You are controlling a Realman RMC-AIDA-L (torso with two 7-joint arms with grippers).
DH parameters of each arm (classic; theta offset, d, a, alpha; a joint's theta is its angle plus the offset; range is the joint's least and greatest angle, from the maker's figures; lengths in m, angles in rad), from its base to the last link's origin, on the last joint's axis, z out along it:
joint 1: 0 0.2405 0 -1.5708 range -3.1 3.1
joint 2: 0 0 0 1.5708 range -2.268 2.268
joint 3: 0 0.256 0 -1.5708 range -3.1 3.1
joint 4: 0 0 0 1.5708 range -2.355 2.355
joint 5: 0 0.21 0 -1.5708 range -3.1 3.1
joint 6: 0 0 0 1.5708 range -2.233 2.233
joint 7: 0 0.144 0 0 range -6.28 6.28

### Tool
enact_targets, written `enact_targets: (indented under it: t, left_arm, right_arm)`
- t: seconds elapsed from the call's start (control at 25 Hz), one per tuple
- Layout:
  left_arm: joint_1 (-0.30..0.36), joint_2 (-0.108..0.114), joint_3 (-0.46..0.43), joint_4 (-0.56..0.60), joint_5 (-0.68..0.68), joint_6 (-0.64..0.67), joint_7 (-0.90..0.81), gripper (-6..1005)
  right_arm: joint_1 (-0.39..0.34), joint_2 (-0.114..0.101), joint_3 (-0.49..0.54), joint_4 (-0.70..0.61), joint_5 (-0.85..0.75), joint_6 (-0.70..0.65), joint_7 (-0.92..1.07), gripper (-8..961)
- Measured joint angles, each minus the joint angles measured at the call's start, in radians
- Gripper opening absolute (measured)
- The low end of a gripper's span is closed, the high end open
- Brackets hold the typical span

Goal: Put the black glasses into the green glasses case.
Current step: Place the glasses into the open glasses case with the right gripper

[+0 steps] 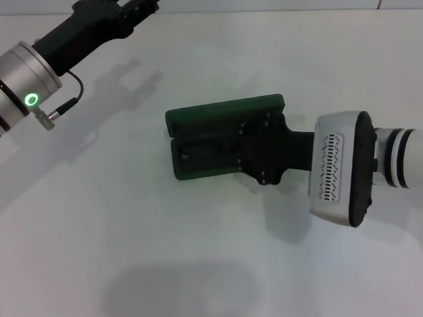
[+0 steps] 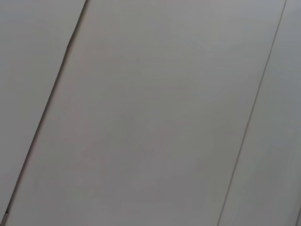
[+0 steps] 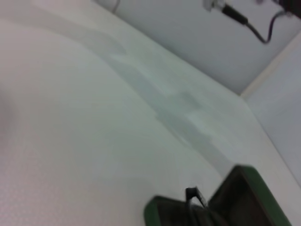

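Note:
The green glasses case (image 1: 209, 115) lies open in the middle of the white table, lid hinged up on the far side. My right gripper (image 1: 247, 148) reaches in from the right and hangs over the case's right half, covering it. In the right wrist view the case (image 3: 249, 190) shows at the frame edge, and a thin black piece of the black glasses (image 3: 191, 194) stands up inside its tray. In the head view the glasses are hidden under the gripper. My left gripper (image 1: 124, 9) is raised at the far left, well away from the case.
The white table (image 1: 131, 239) stretches around the case on all sides. The left arm's cable and plug (image 1: 58, 109) hang over the table's far left. The left wrist view shows only a plain grey panelled surface (image 2: 150, 113).

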Motion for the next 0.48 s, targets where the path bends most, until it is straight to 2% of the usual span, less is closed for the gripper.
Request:
enact_targets:
  t: [0.12,0.36,0.48]
  left_arm:
    - [0.0,0.0,0.0,0.0,0.0,-0.013,0.0,711]
    - [-0.002,0.0,0.001,-0.002,0.0,-0.023,0.0,711]
    - [-0.003,0.0,0.002,-0.002,0.0,-0.023,-0.001,711]
  right_arm:
    - [-0.004,0.0,0.005,-0.006,0.004,-0.028,0.001,149]
    - [-0.005,0.0,0.007,0.008,0.019,-0.038,0.001,273]
    - [-0.004,-0.001,0.025,0.016,0.042,-0.086,0.002,287]
